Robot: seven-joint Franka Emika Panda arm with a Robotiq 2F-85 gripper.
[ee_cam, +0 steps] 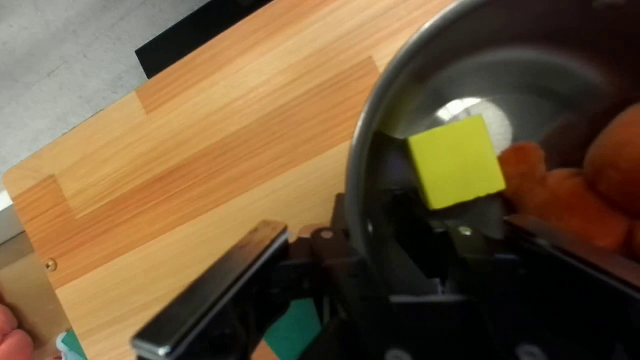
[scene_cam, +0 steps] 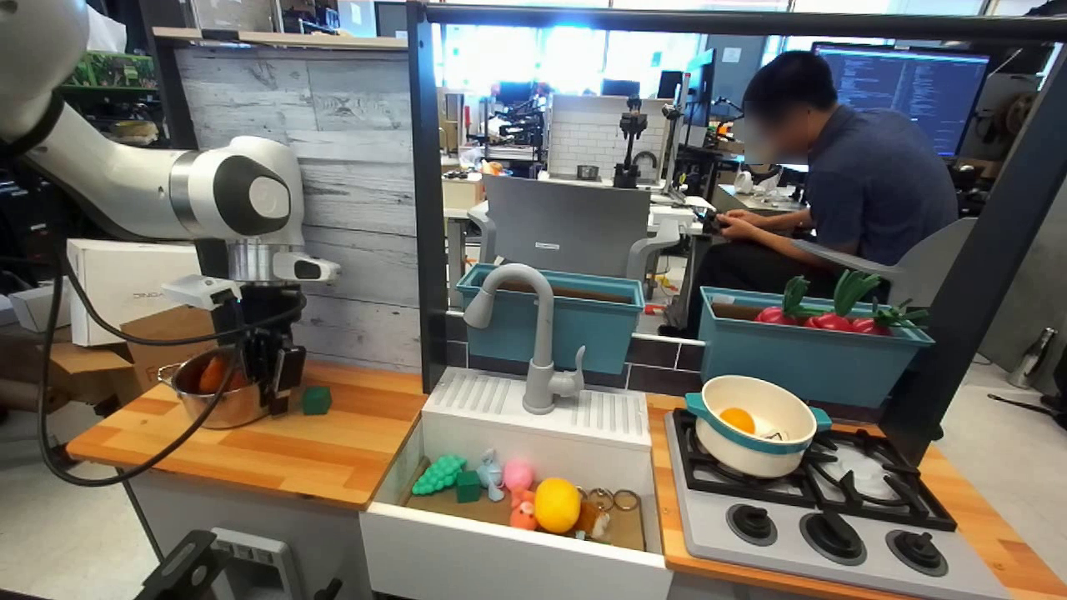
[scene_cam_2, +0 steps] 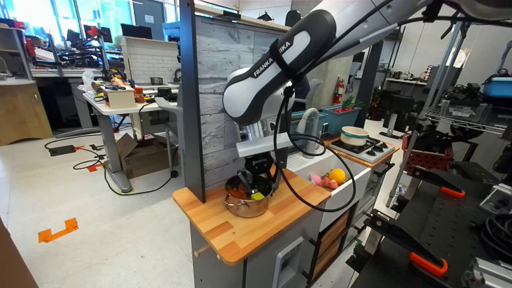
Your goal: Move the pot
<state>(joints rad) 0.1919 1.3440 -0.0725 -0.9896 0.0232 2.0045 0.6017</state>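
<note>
The round shiny silver metal pot (scene_cam_2: 256,209) stands upright on the wooden counter (scene_cam: 350,442), a yellow cube (ee_cam: 456,162) and plush-looking reddish-orange toy (ee_cam: 565,205) inside. Bare wood runs from it to the rounded front corner; a dark green cube (scene_cam: 316,400) lies toward the white sink (scene_cam: 517,567). The black gripper (ee_cam: 372,210) straddles its rim, one finger inside, one outside; whether they pinch it cannot be told.
</note>
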